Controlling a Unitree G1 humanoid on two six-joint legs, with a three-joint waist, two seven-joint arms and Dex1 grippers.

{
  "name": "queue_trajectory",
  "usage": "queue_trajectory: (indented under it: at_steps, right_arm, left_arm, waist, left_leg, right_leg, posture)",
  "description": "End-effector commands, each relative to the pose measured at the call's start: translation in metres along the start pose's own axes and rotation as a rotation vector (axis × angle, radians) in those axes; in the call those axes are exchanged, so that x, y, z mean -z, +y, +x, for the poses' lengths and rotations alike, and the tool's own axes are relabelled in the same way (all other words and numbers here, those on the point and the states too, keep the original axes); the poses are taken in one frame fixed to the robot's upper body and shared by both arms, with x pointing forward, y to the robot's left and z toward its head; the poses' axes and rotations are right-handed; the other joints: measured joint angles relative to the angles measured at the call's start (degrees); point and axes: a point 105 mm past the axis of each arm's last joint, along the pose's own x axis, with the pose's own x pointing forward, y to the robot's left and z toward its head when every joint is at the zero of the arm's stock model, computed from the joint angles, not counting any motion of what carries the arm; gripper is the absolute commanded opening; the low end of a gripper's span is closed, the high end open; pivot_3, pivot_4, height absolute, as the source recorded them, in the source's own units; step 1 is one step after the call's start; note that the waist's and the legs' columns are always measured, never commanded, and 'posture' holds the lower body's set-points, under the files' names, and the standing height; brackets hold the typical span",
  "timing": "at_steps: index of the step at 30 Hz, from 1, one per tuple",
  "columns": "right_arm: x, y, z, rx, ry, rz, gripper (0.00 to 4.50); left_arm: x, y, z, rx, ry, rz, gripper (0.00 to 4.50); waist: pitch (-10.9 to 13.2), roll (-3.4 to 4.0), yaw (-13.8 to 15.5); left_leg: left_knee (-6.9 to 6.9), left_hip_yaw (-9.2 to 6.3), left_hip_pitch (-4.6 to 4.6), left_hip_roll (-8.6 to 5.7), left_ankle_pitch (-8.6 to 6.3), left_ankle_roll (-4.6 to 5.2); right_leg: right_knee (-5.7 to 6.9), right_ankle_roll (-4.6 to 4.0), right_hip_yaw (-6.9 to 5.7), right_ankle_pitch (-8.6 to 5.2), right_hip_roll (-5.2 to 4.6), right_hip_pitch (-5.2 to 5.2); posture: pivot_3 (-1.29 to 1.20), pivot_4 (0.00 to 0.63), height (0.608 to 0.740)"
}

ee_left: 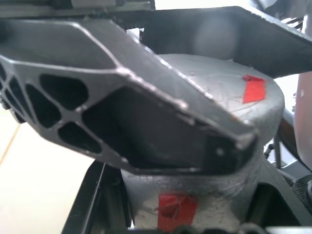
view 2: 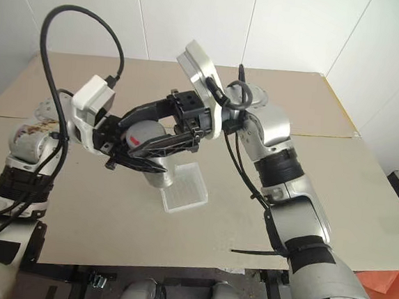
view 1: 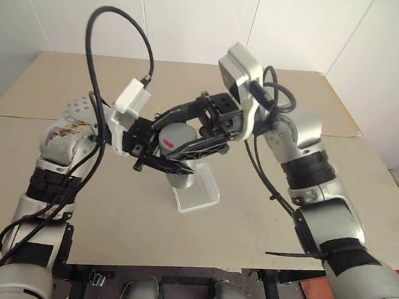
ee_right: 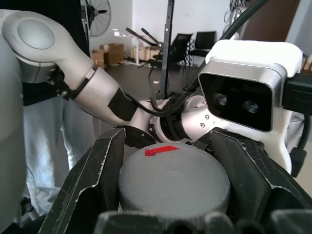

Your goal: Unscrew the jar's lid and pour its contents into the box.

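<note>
- The left gripper (view 1: 158, 161), with two black fingers, is squeezed tight on the small grey round jar with a red label (view 1: 171, 141). It holds the jar up in the air, upright.
- The jar looks small and light, so one gripper can carry it. Its side looks smooth and hard, so it may slip or spin if the squeeze gets loose. The best place to hold it is around the middle of the body, where the left gripper has it.
- The round flat grey lid with a small red mark on top (ee_right: 173, 181) sits between the black fingers of the right gripper (ee_right: 173, 187). They press on its two sides.
- The lid's edge looks bumpy, so it is good for turning.
- The shallow square white plastic box (view 1: 199, 193) lies on the table just below both grippers.
</note>
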Motion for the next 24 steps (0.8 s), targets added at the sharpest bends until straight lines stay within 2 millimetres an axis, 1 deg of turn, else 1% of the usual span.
queue_trajectory:
  at_steps: [1, 2, 3, 4, 9, 11, 13, 18, 21, 24]
  right_arm:
    - [-0.001, -0.001, 0.0, -0.006, 0.015, -0.039, 3.68]
    - [-0.004, -0.001, -0.003, 0.022, -0.003, -0.039, 4.08]
    - [-0.008, -0.001, -0.007, 0.049, -0.015, -0.051, 4.35]
    - [-0.009, -0.001, -0.011, 0.092, -0.011, -0.068, 4.47]
    - [-0.017, -0.001, -0.029, 0.329, 0.004, -0.122, 4.47]
    - [-0.019, 0.001, -0.032, 0.413, 0.019, -0.135, 4.47]
    - [-0.018, 0.001, -0.03, 0.495, 0.048, -0.138, 4.47]
    - [-0.006, -0.009, -0.01, 0.655, 0.12, -0.128, 4.47]
    - [0.0, -0.012, 0.001, 0.684, 0.126, -0.123, 4.47]
    - [0.009, -0.021, 0.005, 0.722, 0.143, -0.105, 4.47]
  left_arm:
    - [-0.007, 0.002, -0.001, -0.037, -0.017, 0.046, 2.03]
    - [-0.004, 0.003, -0.004, -0.056, -0.01, 0.039, 2.03]
    - [-0.002, 0.004, -0.007, -0.074, -0.007, 0.026, 2.03]
    - [0.001, 0.005, -0.01, -0.097, -0.002, 0.013, 2.03]
    - [0.019, 0.017, -0.029, -0.241, 0.036, -0.038, 2.03]
    - [0.024, 0.021, -0.034, -0.285, 0.039, -0.048, 2.03]
    - [0.028, 0.025, -0.036, -0.317, 0.036, -0.054, 2.03]
    - [0.029, 0.03, -0.034, -0.34, 0.022, -0.049, 2.03]
    - [0.028, 0.03, -0.032, -0.331, 0.018, -0.044, 2.03]
    - [0.025, 0.03, -0.03, -0.315, 0.017, -0.038, 2.03]
  waist:
    - [0.0, 0.0, 0.34]
    - [0.01, 0.02, 0.46]
    - [0.01, 0.02, 0.64]
    - [0.01, 0.02, 0.75]
    - [0.02, 0.02, 1.02]
    - [0.02, 0.02, 0.92]
    - [0.02, 0.02, 0.72]
    - [0.01, 0.02, 0.26]
    - [0.01, 0.02, 0.34]
    - [0.01, 0.02, 0.37]
  left_leg:
    - [0.01, 0.0, -0.03, -0.01, 0.0, 0.0]
    - [0.02, 0.0, -0.08, -0.01, 0.0, 0.0]
    - [0.02, -0.01, -0.12, -0.01, 0.0, 0.01]
    - [0.03, -0.01, -0.17, -0.01, -0.01, 0.01]
    - [0.06, 0.02, -0.26, -0.02, -0.01, 0.01]
    - [0.04, 0.06, -0.25, -0.01, 0.0, -0.01]
    - [0.03, 0.09, -0.28, -0.01, 0.02, -0.03]
    - [0.03, 0.15, -0.47, -0.01, 0.08, -0.13]
    - [0.03, 0.34, -0.49, -0.01, 0.11, -0.16]
    - [0.04, 0.38, -0.5, -0.02, 0.1, -0.16]
  right_leg:
    - [0.03, 0.0, 0.0, 0.0, -0.02, 0.0]
    - [0.05, 0.0, -0.03, 0.01, -0.02, 0.0]
    - [0.09, 0.0, -0.04, 0.01, -0.03, -0.02]
    - [0.07, 0.0, -0.09, 0.01, -0.03, -0.02]
    - [0.05, 0.01, -0.14, 0.01, -0.05, -0.06]
    - [0.05, 0.0, -0.13, 0.01, -0.04, -0.09]
    - [0.06, 0.0, -0.1, 0.01, -0.04, -0.18]
    - [0.13, -0.04, 0.0, 0.04, -0.02, -0.5]
    - [0.12, -0.05, -0.01, 0.04, 0.0, -0.55]
    - [0.1, -0.05, -0.01, 0.05, -0.02, -0.53]
  posture:
    - [0.0, 0.15, 0.74]
    - [0.0, 0.15, 0.74]
    - [0.0, 0.15, 0.74]
    - [0.0, 0.15, 0.74]
    - [0.0, 0.15, 0.74]
    - [0.0, 0.15, 0.74]
    - [0.0, 0.15, 0.74]
    - [0.0, 0.15, 0.74]
    - [0.0, 0.15, 0.74]
    - [0.0, 0.15, 0.74]
